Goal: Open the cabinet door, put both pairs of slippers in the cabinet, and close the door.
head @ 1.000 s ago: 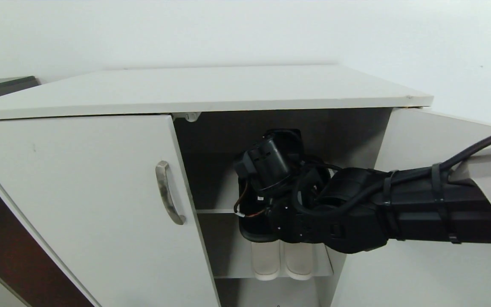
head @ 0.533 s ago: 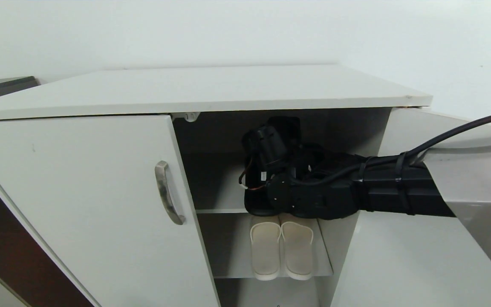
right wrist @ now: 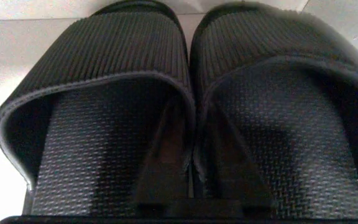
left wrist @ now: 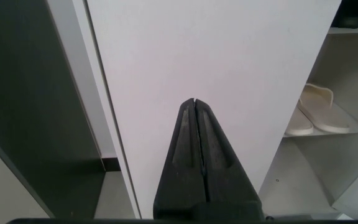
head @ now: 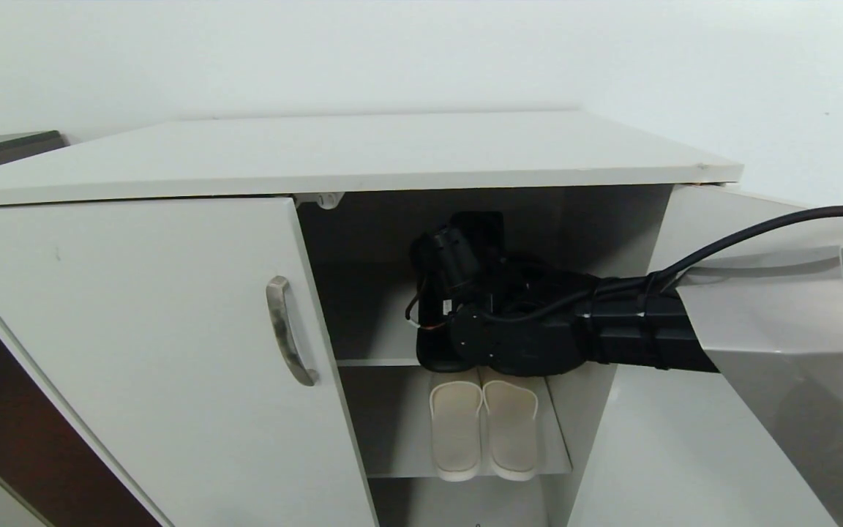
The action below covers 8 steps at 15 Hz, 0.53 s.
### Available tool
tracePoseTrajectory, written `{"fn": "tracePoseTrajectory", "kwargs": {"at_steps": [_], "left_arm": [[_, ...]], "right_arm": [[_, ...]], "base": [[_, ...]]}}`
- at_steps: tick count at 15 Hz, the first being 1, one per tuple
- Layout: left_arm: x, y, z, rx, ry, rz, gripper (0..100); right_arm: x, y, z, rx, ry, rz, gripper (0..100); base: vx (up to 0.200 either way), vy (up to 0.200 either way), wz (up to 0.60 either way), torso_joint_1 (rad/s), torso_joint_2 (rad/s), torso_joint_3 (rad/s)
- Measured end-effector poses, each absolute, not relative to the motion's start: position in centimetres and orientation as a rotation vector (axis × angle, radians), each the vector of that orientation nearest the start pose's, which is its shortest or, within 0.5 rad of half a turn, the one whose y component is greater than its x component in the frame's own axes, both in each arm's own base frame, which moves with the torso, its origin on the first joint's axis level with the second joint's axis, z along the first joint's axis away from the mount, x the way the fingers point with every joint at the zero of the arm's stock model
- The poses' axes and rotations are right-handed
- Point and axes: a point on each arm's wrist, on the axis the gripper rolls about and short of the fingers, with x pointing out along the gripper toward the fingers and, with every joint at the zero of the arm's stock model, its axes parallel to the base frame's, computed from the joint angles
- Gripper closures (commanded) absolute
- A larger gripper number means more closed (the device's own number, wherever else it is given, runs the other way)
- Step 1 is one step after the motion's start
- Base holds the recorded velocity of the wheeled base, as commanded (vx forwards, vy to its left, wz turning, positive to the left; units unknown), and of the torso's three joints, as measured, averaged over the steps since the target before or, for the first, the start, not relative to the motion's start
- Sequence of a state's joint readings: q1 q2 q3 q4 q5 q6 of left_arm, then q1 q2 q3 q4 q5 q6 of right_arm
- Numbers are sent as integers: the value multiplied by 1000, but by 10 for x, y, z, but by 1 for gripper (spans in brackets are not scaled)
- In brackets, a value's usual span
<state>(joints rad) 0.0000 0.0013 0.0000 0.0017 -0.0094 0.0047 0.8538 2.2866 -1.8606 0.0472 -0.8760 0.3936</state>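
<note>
The black slippers (right wrist: pixel 123 93), side by side, are at the near edge of the upper shelf (head: pixel 374 361) inside the cabinet (head: pixel 363 146). The right tool (right wrist: pixel 191 143) is clamped on their touching inner sides. The white slippers (head: pixel 484 419) lie on the lower shelf (head: pixel 392 446). The right door (head: pixel 685 454) stands open. The left tool (left wrist: pixel 194 109), fingers together, faces the shut left door (head: pixel 136 329).
</note>
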Motion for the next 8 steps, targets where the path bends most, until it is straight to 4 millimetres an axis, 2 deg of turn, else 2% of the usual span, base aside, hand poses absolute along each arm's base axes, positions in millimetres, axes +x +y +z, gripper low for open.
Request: {"fn": "tracePoseTrajectory", "kwargs": {"at_steps": [4, 8], "left_arm": [[-23, 0, 75, 4, 3, -9, 100], [-23, 0, 75, 4, 3, -9, 100]], "right_arm": [[321, 344, 177, 20, 301, -80, 0], [300, 339, 179, -6, 324, -59, 0]], "base": [[0, 0, 0, 0, 0, 0], [0, 0, 0, 0, 0, 0]]}}
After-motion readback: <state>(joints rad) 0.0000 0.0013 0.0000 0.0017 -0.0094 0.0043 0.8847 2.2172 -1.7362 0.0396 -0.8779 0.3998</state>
